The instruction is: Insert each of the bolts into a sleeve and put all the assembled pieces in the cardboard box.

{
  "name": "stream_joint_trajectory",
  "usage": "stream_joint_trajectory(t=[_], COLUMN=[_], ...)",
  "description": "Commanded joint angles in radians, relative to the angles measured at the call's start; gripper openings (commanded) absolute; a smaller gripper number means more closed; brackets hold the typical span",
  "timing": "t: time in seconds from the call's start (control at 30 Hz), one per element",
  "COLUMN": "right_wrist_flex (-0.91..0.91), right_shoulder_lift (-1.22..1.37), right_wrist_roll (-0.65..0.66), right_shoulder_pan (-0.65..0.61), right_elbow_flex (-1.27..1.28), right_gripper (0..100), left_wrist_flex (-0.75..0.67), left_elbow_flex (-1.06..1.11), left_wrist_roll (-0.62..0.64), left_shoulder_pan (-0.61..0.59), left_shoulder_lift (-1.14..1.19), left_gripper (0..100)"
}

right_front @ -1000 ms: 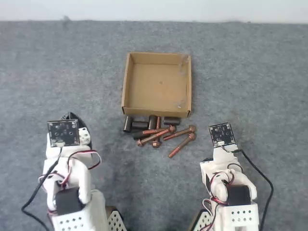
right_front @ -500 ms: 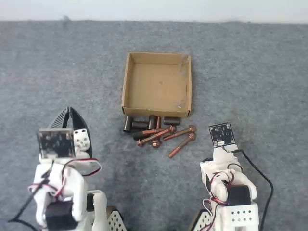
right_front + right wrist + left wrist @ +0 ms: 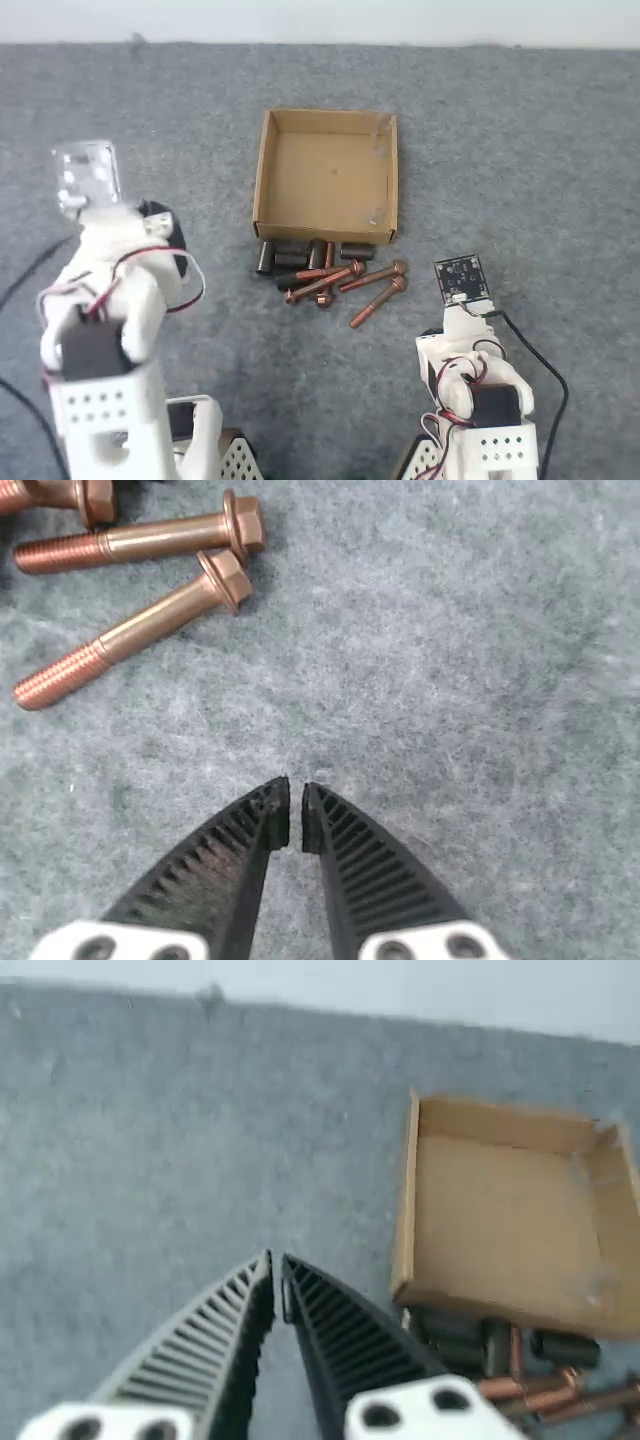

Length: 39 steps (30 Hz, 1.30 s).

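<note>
Several copper bolts (image 3: 342, 281) lie in a loose heap just in front of the cardboard box (image 3: 262, 180), with several short black sleeves (image 3: 300, 255) lined up against the box's near wall. The box holds nothing. My left gripper (image 3: 277, 1261) hangs shut and empty over bare carpet, to the left of the box (image 3: 405, 1210); sleeves (image 3: 455, 1333) and bolts (image 3: 545, 1390) lie off to its side. My right gripper (image 3: 295, 790) is shut and empty, low over the carpet, a short way from two bolts (image 3: 135, 632). The left arm (image 3: 105, 270) stands raised.
Grey carpet (image 3: 520, 150) covers the whole table, with open room left and right of the box. A pale wall edge (image 3: 320, 20) runs along the far side. The right arm's base (image 3: 480, 420) sits at the near edge.
The left arm has lifted and swung away from the near edge, so its wrist camera now stands higher and farther back. The right arm, bolts, sleeves and box have not moved.
</note>
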Motion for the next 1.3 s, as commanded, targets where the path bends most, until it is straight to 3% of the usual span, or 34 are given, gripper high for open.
stream_joint_trajectory(t=[0.0,0.27,0.6,0.9,1.0,1.27], right_wrist_flex=[0.005,-0.013,-0.193,-0.395,-0.351,-0.231], right_shoulder_lift=[-0.018,-0.021,-0.019,-0.015,-0.013,0.013], right_wrist_roll=[0.011,0.012,0.014,0.032,0.13,0.14], right_shoulder_pan=[0.01,0.13,0.131,0.076,-0.019,-0.07], right_elbow_flex=[0.018,0.005,0.017,0.017,-0.006,-0.18], right_gripper=[0.7,1.0,1.0,1.0,0.9,0.9], left_wrist_flex=[0.014,-0.112,-0.503,-0.522,-0.522,-0.528], left_elbow_flex=[-0.053,0.101,0.464,0.504,0.501,0.449], left_wrist_roll=[0.052,0.106,0.101,0.101,0.101,0.107], left_shoulder_pan=[0.006,0.003,-0.002,-0.003,-0.003,-0.11], left_shoulder_lift=[0.164,0.365,0.298,0.236,0.236,0.285], left_gripper=[2,2,2,2,2,2])
